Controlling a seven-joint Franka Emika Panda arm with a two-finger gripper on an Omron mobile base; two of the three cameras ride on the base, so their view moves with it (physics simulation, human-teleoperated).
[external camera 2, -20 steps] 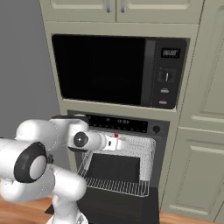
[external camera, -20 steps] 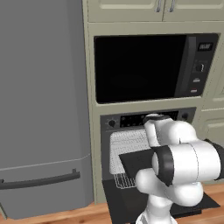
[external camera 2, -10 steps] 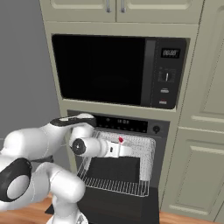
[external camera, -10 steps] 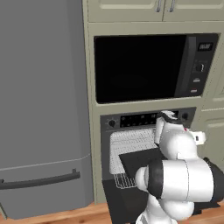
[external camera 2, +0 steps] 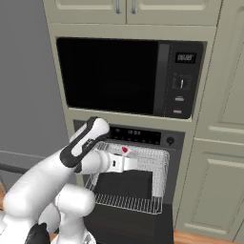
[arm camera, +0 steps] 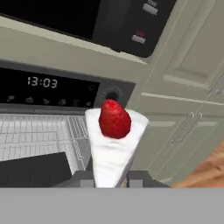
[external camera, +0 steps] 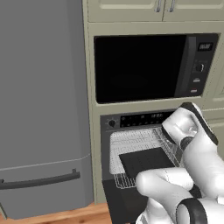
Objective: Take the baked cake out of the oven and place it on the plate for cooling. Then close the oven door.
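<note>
The fingers point(arm camera: 111, 177) are clamped on a white cake point(arm camera: 112, 144) slice topped with a strawberry point(arm camera: 114, 119), held above the rack point(external camera 2: 136, 183) in front of the open oven point(external camera 2: 143, 138), door point(external camera: 127, 203) down.

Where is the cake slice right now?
The cake slice, white with a strawberry on top, sits clamped in the gripper, held in front of the oven above its wire rack, right of centre.
</note>
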